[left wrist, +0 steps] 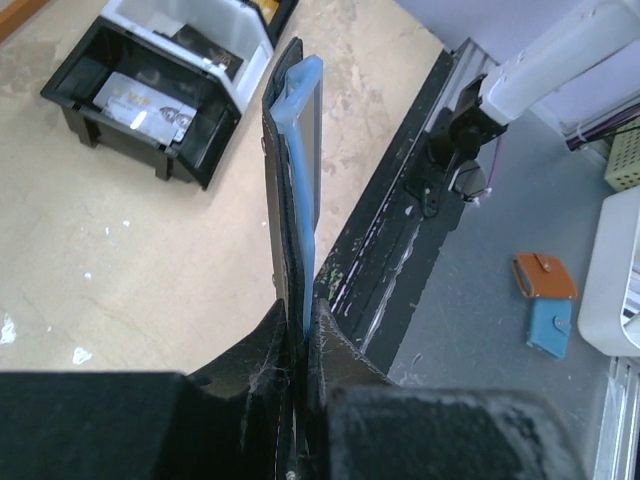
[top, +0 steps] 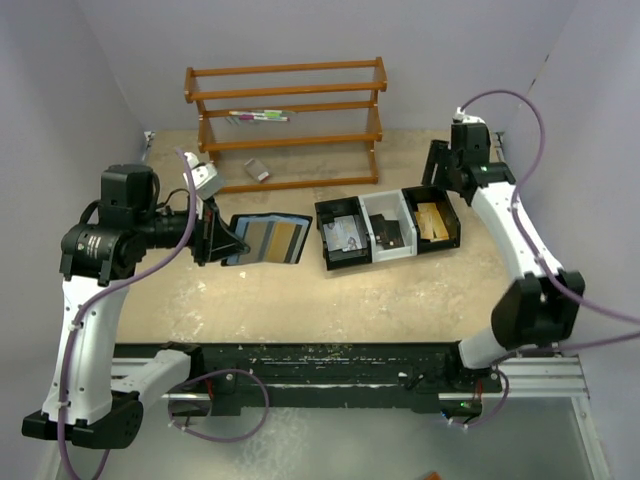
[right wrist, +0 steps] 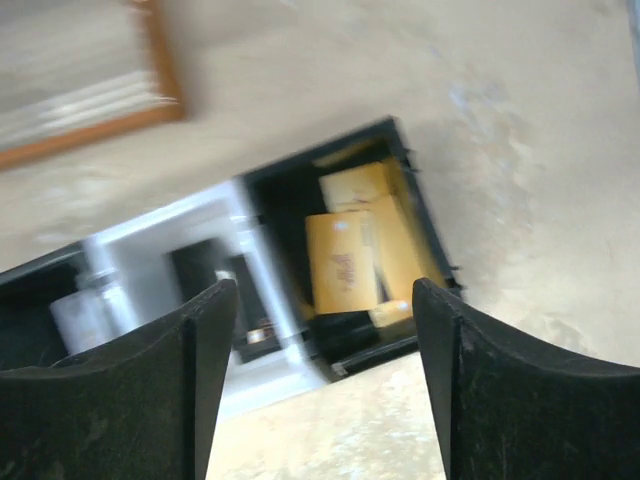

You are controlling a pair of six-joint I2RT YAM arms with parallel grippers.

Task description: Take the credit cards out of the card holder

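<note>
**A:** Entry one: my left hand (left wrist: 300, 335)?
**B:** Pinched almost shut on one end of the card holder (left wrist: 296, 170), which lies open over the bench (left wrist: 120, 250). Soft, floppy; I judge a grip by the edge best.
**A:** Entry two: my right hand (right wrist: 325, 300)?
**B:** Spread wide, empty, above the tray (right wrist: 160, 230)'s end compartment, where credit cards (right wrist: 340, 265) lie. Thin, stiff, light, likely slick: take each by an exposed edge, across its faces.

L arm bent at elbow, wrist rolled sideways. L gripper (top: 215, 238) sits just left of tray (top: 392, 254), jaws pinched tight on card holder (top: 243, 240) edge. R arm stretched fwd, R gripper (right wrist: 325, 290) hovers above tray's right end, pointing down, fingers (right wrist: 200, 380) spread wide.
</note>
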